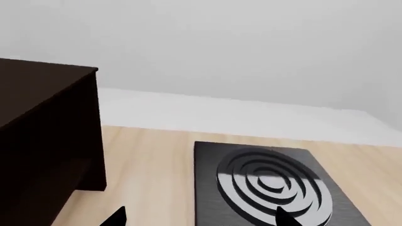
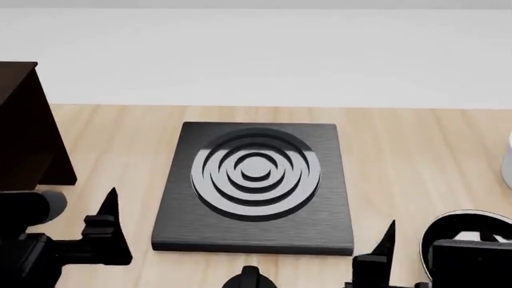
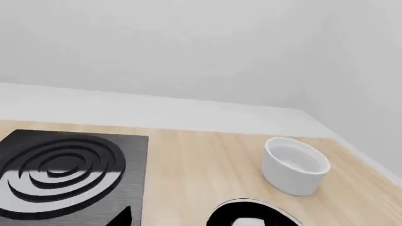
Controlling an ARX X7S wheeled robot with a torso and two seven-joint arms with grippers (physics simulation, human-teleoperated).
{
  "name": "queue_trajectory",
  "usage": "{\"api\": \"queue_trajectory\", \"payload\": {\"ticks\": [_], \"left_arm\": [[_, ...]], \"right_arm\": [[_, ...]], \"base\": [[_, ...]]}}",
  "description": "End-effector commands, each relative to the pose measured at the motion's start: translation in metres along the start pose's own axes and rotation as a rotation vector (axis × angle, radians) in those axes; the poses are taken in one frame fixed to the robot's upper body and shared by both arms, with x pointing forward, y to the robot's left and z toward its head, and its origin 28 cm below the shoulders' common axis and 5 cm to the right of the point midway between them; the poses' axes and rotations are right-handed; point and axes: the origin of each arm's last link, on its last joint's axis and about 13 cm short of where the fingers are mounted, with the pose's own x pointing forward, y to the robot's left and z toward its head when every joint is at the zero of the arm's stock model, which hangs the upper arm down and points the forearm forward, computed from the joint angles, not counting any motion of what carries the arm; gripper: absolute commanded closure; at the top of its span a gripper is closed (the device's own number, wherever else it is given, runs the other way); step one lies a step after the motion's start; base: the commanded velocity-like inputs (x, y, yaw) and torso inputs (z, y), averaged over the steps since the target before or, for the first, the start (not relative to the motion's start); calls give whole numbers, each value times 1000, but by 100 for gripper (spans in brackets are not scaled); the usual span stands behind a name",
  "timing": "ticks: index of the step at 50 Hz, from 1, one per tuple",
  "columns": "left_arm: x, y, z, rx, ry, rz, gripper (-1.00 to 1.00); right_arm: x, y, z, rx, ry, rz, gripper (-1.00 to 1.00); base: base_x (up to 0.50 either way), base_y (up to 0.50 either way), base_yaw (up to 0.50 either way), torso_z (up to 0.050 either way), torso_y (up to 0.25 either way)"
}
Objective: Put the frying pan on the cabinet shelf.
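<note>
Frying pan: small round black pan with thin light rim (image 2: 464, 231), at table's near right edge, partly hidden behind right arm.
Cabinet: dark brown boxy wooden cabinet (image 2: 28, 129), far left; shelf not visible.
Burner: square black ringed plate (image 2: 254, 183), centre, on pale wooden table (image 2: 416, 156).
Bowl: white round bowl (image 3: 295, 165), right of burner.
Left gripper (image 2: 108, 231): fingers apart, holding nothing.
Right gripper (image 2: 384, 252): beside pan; spread unclear.

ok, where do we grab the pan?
Handle, from above: the pan lies flat on the table, rim low. Only its rim shows here; the dark loop at the near edge may be the handle's end, can't confirm.
</note>
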Motion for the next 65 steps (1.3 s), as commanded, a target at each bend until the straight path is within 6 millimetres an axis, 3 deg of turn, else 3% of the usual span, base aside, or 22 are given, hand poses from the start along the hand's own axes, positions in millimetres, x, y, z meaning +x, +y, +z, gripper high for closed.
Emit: {"api": "queue_trajectory", "payload": {"ticks": [1,7,23,44,51,53,65], "left_arm": [[4,1,8,127,17,-47,-100],[3,1,11,88,6,-27,-100],[5,3,5,81,7,-26,-100],[5,1,5,79,16,-34,-100],[6,1,3,77,18,-32,-100],[5,1,3,81,21,-35,-100],[5,1,0,78,28,-38,-100]], "right_arm": [[-12,-27,-16,26,168,-66,-100],[-8,-25,-43,22,273,-66,-100],[-7,-27,-74,-5,386,-108,-100],[-6,-30,-104,26,463,-142,-100],[5,-34,-113,-52,508,-150,-100],[10,-31,-115,64,487,-109,-100],[27,-42,-119,28,529,-142,-100]], "base": [[0,0,0,0,0],[0,0,0,0,0],[0,0,-1,0,0],[0,0,0,0,0],[0,0,0,0,0],[0,0,0,0,0],[0,0,0,0,0]]}}
